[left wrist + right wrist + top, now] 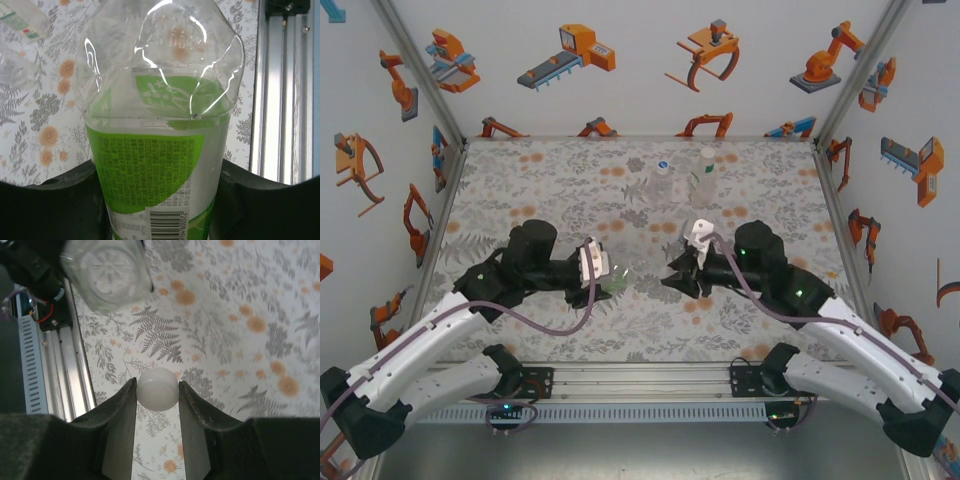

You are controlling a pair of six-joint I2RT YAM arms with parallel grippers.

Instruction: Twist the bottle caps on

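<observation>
At the centre of the left wrist view, the green-labelled bottle [155, 165] is clamped between the pressed-in jaws of the left gripper [160, 210]; at lower centre of the right wrist view, a white cap [157, 388] is pinched by the right gripper [157, 393]; a clear bottle [662, 178] and a second bottle [705, 170] are seen upright at upper centre of the top view.

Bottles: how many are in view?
3. The green-labelled bottle is in the left gripper; the left clear bottle and the right clear bottle are side by side at the far edge.
</observation>
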